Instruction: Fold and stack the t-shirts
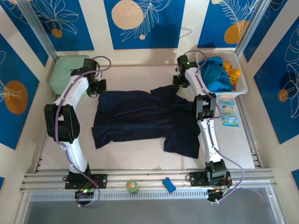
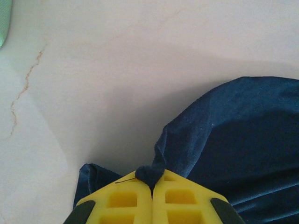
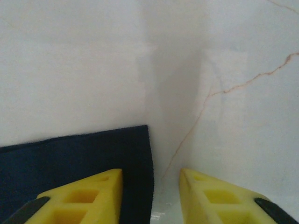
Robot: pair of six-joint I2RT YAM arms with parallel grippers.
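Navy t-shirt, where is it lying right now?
In the top view the navy t-shirt lies spread across the middle of the table. The left gripper pinches its far-left corner, and the open right gripper hovers at its far-right corner.

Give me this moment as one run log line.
navy shirt: spread on table | left gripper: shut on its edge | right gripper: open over its edge | basket: turquoise shirt, orange shirt

Pale table (image 1: 135,156) under navy t-shirt (image 1: 140,114)

The t-shirt (image 1: 140,116) is dark navy, the fingers (image 3: 84,198) yellow.
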